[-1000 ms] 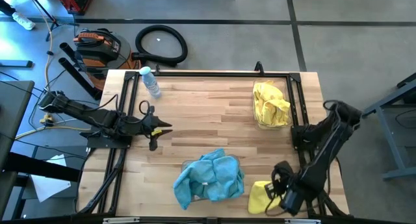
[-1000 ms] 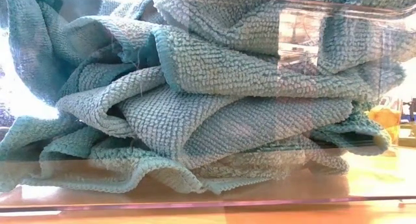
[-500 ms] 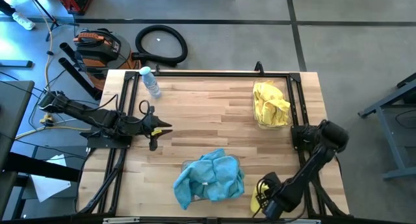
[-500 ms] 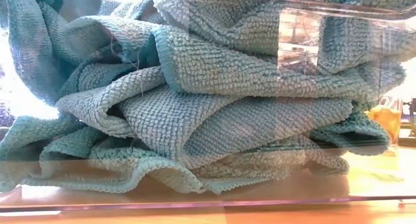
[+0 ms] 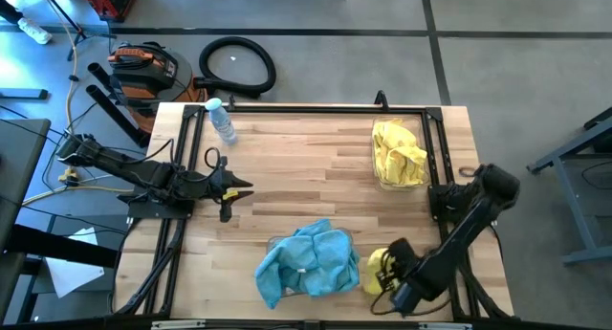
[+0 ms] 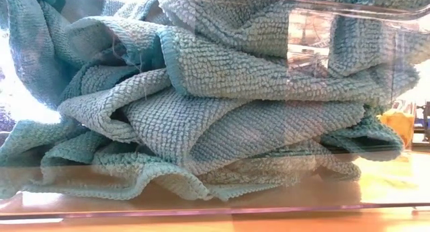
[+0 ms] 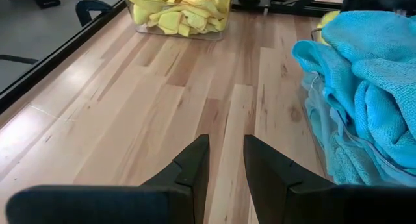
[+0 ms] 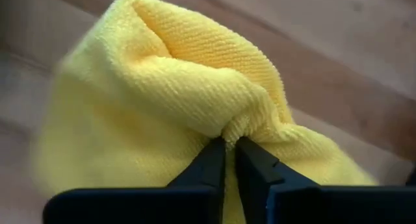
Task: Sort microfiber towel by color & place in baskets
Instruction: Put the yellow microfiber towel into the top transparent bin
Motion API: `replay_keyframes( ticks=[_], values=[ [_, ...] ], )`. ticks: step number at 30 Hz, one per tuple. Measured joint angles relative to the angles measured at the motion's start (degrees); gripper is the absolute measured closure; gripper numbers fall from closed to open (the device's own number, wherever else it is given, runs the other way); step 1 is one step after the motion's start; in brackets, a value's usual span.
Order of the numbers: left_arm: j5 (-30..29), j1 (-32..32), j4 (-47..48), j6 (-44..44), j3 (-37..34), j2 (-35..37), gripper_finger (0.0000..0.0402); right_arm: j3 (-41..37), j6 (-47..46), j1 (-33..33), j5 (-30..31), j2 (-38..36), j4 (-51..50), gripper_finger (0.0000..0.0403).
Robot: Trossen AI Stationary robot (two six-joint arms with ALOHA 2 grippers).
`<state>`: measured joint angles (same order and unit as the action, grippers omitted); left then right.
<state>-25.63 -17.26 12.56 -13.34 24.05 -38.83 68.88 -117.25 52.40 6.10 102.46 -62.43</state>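
My right pincer (image 8: 231, 146) is clamping the last loose yellow towel (image 8: 175, 87); my left pincer (image 7: 226, 160) is idling half apart; both baskets are looking nearly full.

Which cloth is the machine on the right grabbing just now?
Start at the wooden table and go to its near right corner, beside the clear plastic bin of teal-blue cloths. There the right end effector pinches a loose bright yellow microfiber cloth, the only yellow one outside a bin.
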Motion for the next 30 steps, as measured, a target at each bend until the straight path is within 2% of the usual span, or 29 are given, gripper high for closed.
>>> replay_keyframes(
  ticks=[3, 12, 16, 19, 22, 24, 30],
  values=[
    [-0.6, 0.0, 0.0, 0.0, 0.0, 0.0, 0.0319, 0.0, -1.2, 0.3, 6.7, -5.3, -6.3, 0.0397],
    [-0.7, 0.0, -0.3, 0.0, 0.0, 0.0, 0.0319, 0.1, -2.3, -3.8, 34.3, -21.4, -27.4, 0.0399],
    [-0.7, 0.0, -0.4, 0.9, 0.0, 0.0, 0.0319, -1.1, 7.9, -9.6, 46.0, -29.4, -27.1, 0.0401],
    [-0.7, 0.0, -0.4, 1.5, 0.0, 0.0, 0.0319, -1.2, 14.3, -15.4, 51.4, -33.2, -27.5, 0.0401],
    [-0.7, 0.0, -0.4, 1.5, 0.0, 0.0, 0.0319, -1.2, 22.6, -21.6, 52.4, -36.1, -27.8, 0.0402],
    [-0.7, 0.0, -0.4, 1.5, 0.0, 0.0, 0.0319, -1.2, 25.9, -25.3, 50.3, -37.0, -27.5, 0.0402],
    [-0.6, 0.0, -0.4, 1.5, 0.0, 0.0, 0.0319, -4.2, 32.2, -35.8, 35.3, -37.2, -27.5, 0.0402]
  ],
)
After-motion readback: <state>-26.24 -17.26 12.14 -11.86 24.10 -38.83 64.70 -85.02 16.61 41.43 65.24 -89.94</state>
